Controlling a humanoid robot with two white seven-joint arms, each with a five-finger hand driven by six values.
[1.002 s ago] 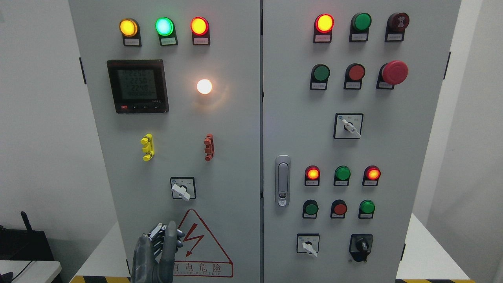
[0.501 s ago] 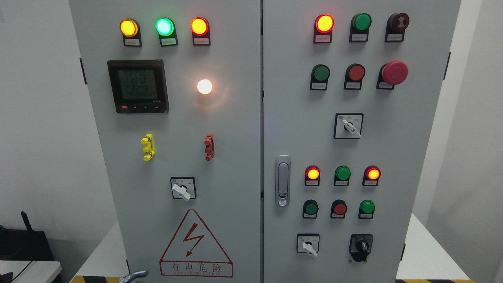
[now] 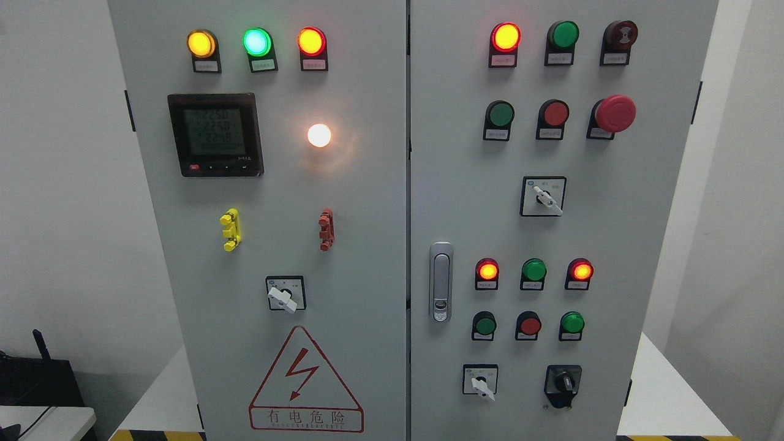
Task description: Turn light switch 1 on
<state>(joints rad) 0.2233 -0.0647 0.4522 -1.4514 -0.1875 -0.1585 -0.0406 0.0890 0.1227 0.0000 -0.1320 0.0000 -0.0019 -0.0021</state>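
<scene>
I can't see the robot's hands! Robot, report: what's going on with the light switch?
Both hands out of view. Rotary switch on left door untouched, white lamp above glowing. Nothing in the way.

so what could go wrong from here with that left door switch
1. Several similar white-handled switches: the left door switch could be confused with the ones at or.
2. No robot hand is in view, so any reach starts unseen.
3. The round lamp already glows; turning the switch again might put it out.
</scene>
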